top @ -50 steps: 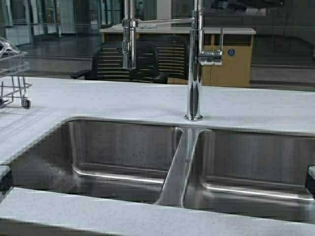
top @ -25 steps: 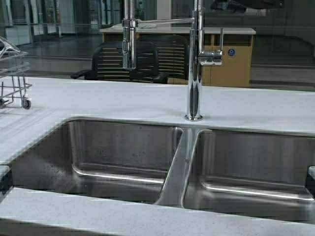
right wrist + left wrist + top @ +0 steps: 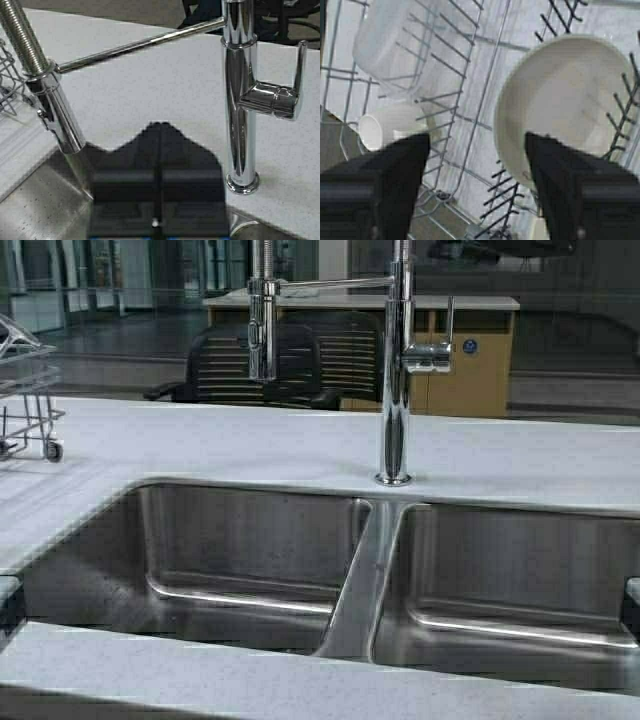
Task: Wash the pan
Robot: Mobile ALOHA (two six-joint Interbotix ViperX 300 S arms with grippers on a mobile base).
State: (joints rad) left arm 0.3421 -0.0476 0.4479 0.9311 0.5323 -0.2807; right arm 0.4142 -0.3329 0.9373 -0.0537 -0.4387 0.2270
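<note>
Your widest surface is the pale speckled stone worktop [image 3: 200, 440], matte and flat, wrapping around a double-basin sink [image 3: 365, 570] of brushed stainless steel. Both basins are rectangular with rounded corners, split by a narrow steel divider, and what you can see of them holds nothing.

Behind the divider stands the chrome faucet [image 3: 395, 380], a tall polished column with a side lever, a thin horizontal rod and a spring-coiled pull-down sprayer (the coil shows plainly in the right wrist view).

At the far left edge of the worktop you have a wire dish rack [image 3: 25, 390], thin metal rods on small feet. From the left wrist view, the rack's grid holds the pan [image 3: 565, 107], a round, shallow, cream-white dish shape with a smooth matte inside, standing tilted among dark tines. Beside it in the rack sit a white mug [image 3: 387, 127] lying on its side and a translucent plastic container.

Your left end effector [image 3: 477, 165] hangs over the rack with its black fingers spread wide, released, the pan's rim showing between them.

Your right end effector [image 3: 159, 150] faces the faucet above the sink's edge, its fingers pressed together, clenched on nothing.
</note>
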